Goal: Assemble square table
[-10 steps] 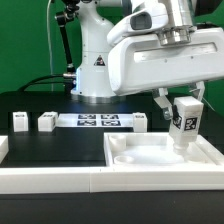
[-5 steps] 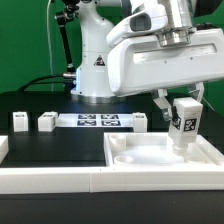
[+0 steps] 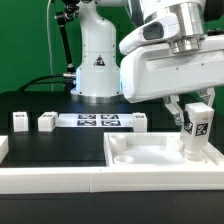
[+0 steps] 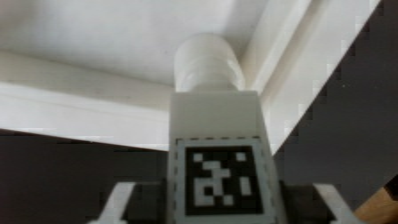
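A white block leg (image 3: pixel 196 128) with a black-and-white tag hangs upright in my gripper (image 3: pixel 193 112), which is shut on its tagged upper part. The leg's round lower end stands over the corner of the white square tabletop (image 3: pixel 140 152) at the exterior view's right; whether it touches the tabletop I cannot tell. In the wrist view the leg (image 4: pixel 215 110) points away from my fingers (image 4: pixel 125 200) toward the tabletop's raised rim (image 4: pixel 285 50). Two more legs (image 3: pixel 19 121) (image 3: pixel 46 121) stand on the black table at the exterior view's left.
The marker board (image 3: pixel 98 122) lies flat behind the tabletop, with a small white block (image 3: pixel 140 122) at its end. A long low white border wall (image 3: pixel 50 178) runs along the front. The arm's white base (image 3: pixel 95 70) stands at the back.
My gripper has carried the leg toward the exterior view's right and slightly lower, closer to the tabletop's corner. The grip has not changed.
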`<state>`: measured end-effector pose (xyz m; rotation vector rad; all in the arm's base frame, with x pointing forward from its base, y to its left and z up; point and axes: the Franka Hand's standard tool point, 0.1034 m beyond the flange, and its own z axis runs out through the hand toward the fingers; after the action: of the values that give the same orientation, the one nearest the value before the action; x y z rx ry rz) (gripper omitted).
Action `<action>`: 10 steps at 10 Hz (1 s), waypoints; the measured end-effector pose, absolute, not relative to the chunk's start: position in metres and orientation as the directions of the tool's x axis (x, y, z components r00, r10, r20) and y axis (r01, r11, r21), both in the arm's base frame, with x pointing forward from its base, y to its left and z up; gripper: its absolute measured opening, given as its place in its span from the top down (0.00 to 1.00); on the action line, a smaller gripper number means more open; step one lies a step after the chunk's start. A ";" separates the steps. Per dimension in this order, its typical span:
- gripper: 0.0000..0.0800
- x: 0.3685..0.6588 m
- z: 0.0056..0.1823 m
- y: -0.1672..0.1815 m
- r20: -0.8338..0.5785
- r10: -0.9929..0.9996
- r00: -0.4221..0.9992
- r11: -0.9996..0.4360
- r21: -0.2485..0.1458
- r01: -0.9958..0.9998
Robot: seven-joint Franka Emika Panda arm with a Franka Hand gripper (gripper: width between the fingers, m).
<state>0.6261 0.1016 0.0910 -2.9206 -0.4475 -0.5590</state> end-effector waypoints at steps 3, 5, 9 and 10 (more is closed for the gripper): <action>0.64 0.629 0.091 0.093 0.451 0.264 0.853 -0.951 -0.027 0.309; 0.64 0.630 0.090 0.091 0.466 0.261 0.845 -0.952 -0.018 0.304; 0.64 0.629 0.092 0.095 0.488 0.256 0.834 -0.954 -0.010 0.299; 0.64 0.628 0.091 0.095 0.487 0.256 0.835 -0.954 -0.010 0.298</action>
<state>0.6284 0.0948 0.0911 -2.9271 -0.4429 -0.7583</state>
